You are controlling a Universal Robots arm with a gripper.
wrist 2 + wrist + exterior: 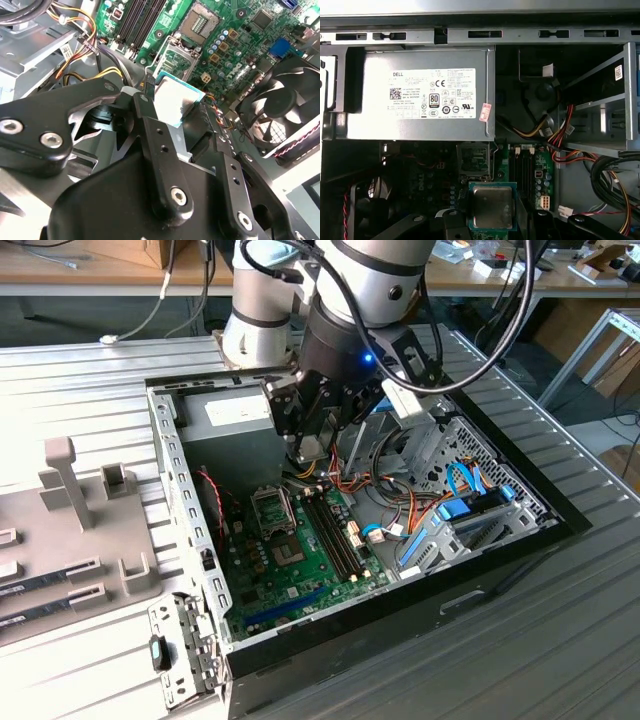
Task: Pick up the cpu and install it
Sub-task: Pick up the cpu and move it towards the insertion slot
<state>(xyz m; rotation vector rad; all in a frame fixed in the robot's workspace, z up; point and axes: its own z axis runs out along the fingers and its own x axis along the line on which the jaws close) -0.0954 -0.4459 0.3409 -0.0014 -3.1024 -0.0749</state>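
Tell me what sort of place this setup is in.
Probably a robotics lab or electronics workshop: an open computer case lies on a ribbed metal table, wooden workbenches stand behind, and the claw holds the cpu above the motherboard.

Silver-grey arm (375,280) with black joint, blue light (369,361), black cables (505,320); black claw (318,440) with silver screws (178,196)
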